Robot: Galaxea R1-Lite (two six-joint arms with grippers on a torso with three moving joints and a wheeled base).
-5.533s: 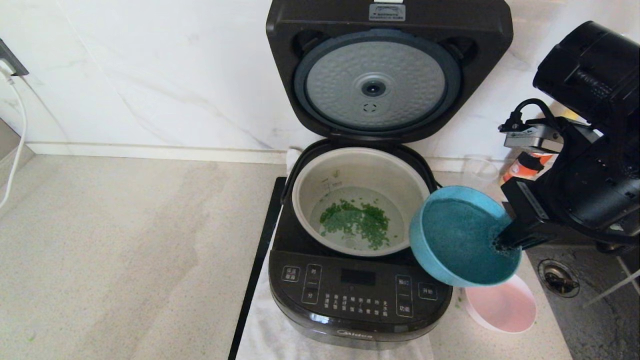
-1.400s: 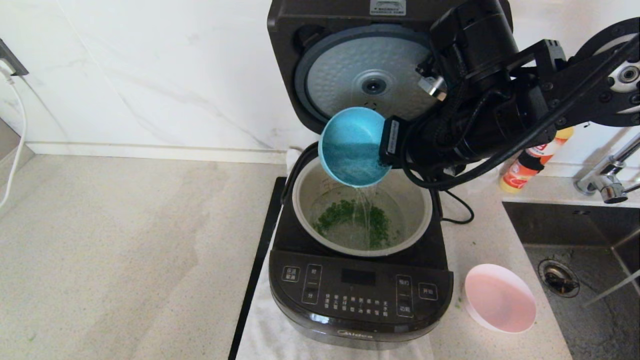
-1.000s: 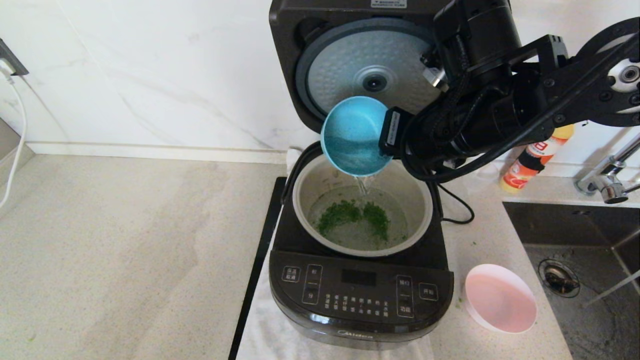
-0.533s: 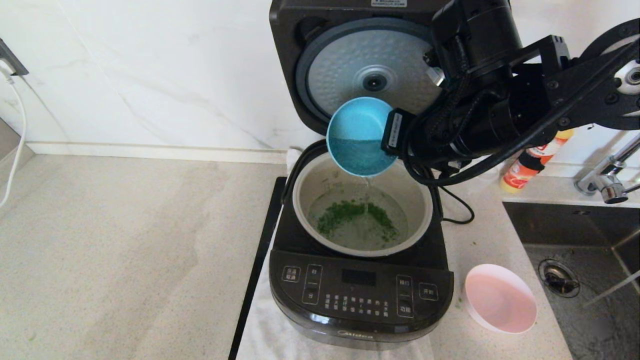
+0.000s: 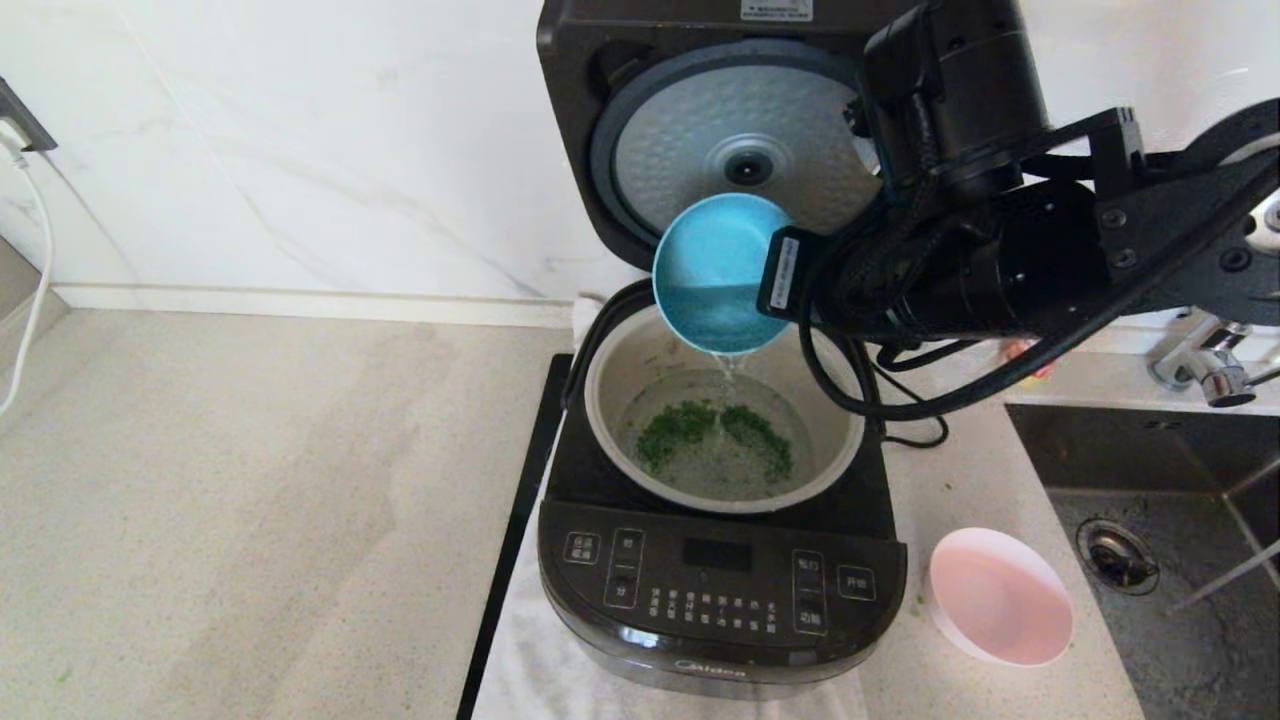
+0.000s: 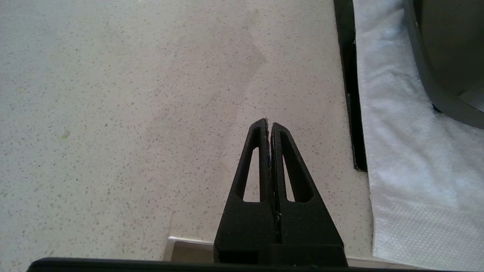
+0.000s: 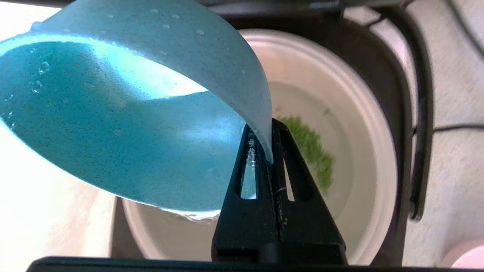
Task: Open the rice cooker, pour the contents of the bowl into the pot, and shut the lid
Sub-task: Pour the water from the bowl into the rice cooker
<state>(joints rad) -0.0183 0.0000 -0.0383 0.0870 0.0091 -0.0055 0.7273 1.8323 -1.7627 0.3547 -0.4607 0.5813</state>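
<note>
The black rice cooker (image 5: 720,590) stands with its lid (image 5: 745,140) raised, dimpled silver disc facing me. Its pale pot (image 5: 845,400) (image 7: 374,143) holds water and green bits (image 5: 690,425). My right gripper (image 7: 264,130) is shut on the rim of a blue bowl (image 5: 712,265) (image 7: 113,124), which is tipped over the pot's back edge. A thin stream of water (image 5: 728,368) runs from the bowl into the pot. My left gripper (image 6: 269,124) is shut and empty over the bare counter, left of the cooker.
An empty pink bowl (image 5: 1000,598) sits on the counter right of the cooker. A sink (image 5: 1150,520) with a tap (image 5: 1205,370) lies further right. A white towel (image 6: 408,158) lies under the cooker. The marble wall stands close behind the lid.
The bowl has moved left and is now tipped over the pot. A stream of water has started, and the green bits have parted under it.
</note>
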